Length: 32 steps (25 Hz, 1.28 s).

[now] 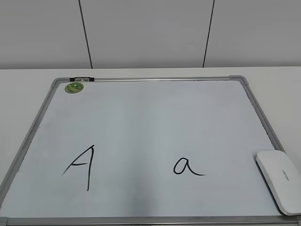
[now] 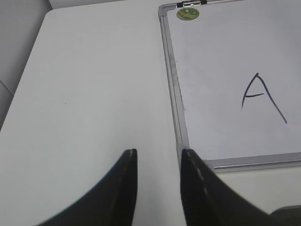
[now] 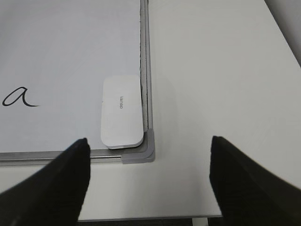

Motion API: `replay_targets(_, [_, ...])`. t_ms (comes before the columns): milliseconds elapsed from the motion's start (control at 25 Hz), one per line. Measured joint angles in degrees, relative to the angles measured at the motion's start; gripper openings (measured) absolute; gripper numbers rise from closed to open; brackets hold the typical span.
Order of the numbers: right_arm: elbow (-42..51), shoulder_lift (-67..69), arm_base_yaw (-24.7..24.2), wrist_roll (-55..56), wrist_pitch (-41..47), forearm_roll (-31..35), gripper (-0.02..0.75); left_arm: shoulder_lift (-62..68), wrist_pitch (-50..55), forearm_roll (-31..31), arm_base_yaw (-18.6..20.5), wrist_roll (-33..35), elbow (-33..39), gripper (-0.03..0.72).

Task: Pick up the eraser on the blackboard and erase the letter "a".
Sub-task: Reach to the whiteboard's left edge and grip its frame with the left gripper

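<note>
The blackboard [image 1: 141, 117] is a white board with a silver frame, lying flat on the table. The eraser [image 1: 280, 181], a white rounded block, lies at its near right corner; the right wrist view shows it [image 3: 122, 111] against the frame. The letter "a" [image 1: 187, 167] is written in black left of the eraser and also shows in the right wrist view [image 3: 19, 98]. My right gripper [image 3: 148, 141] is open and empty, above the table just in front of the board's corner. My left gripper [image 2: 157, 153] is open and empty, left of the board's near left corner. Neither gripper shows in the exterior view.
A capital "A" [image 1: 81, 165] is written on the board's left half and shows in the left wrist view [image 2: 261, 96]. A round green magnet [image 1: 74, 87] sits at the board's far left corner. White table [image 2: 89, 94] surrounds the board; its front edge [image 3: 141, 219] lies below my right gripper.
</note>
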Motion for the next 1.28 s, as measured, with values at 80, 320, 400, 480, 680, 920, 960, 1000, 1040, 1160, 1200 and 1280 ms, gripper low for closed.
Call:
replay_targets(80, [0.00, 0.00, 0.00, 0.00, 0.00, 0.00, 0.587, 0.00, 0.00, 0.00, 0.00, 0.00, 0.00, 0.228])
replay_targets(320, [0.00, 0.00, 0.00, 0.00, 0.00, 0.00, 0.587, 0.00, 0.00, -0.07, 0.00, 0.00, 0.00, 0.228])
replay_targets(400, [0.00, 0.00, 0.00, 0.00, 0.00, 0.00, 0.587, 0.00, 0.00, -0.07, 0.00, 0.00, 0.00, 0.228])
replay_targets(480, [0.00, 0.00, 0.00, 0.00, 0.00, 0.00, 0.587, 0.00, 0.00, -0.07, 0.00, 0.00, 0.00, 0.228])
replay_targets(680, [0.00, 0.00, 0.00, 0.00, 0.00, 0.00, 0.587, 0.00, 0.00, -0.07, 0.00, 0.00, 0.00, 0.228])
replay_targets(920, [0.00, 0.00, 0.00, 0.00, 0.00, 0.00, 0.587, 0.00, 0.00, -0.07, 0.00, 0.00, 0.00, 0.228])
replay_targets(960, [0.00, 0.00, 0.00, 0.00, 0.00, 0.00, 0.587, 0.00, 0.00, -0.07, 0.00, 0.00, 0.00, 0.228])
replay_targets(1000, [0.00, 0.00, 0.00, 0.00, 0.00, 0.00, 0.587, 0.00, 0.00, -0.07, 0.00, 0.00, 0.00, 0.228])
replay_targets(1040, [0.00, 0.00, 0.00, 0.00, 0.00, 0.00, 0.587, 0.00, 0.00, -0.07, 0.00, 0.00, 0.00, 0.228])
replay_targets(1160, [0.00, 0.00, 0.00, 0.00, 0.00, 0.00, 0.587, 0.00, 0.00, -0.07, 0.00, 0.00, 0.00, 0.228])
replay_targets(1200, [0.00, 0.00, 0.00, 0.00, 0.00, 0.00, 0.586, 0.00, 0.00, -0.07, 0.00, 0.00, 0.00, 0.228])
replay_targets(1280, [0.00, 0.00, 0.00, 0.00, 0.00, 0.00, 0.586, 0.00, 0.00, -0.07, 0.00, 0.00, 0.00, 0.229])
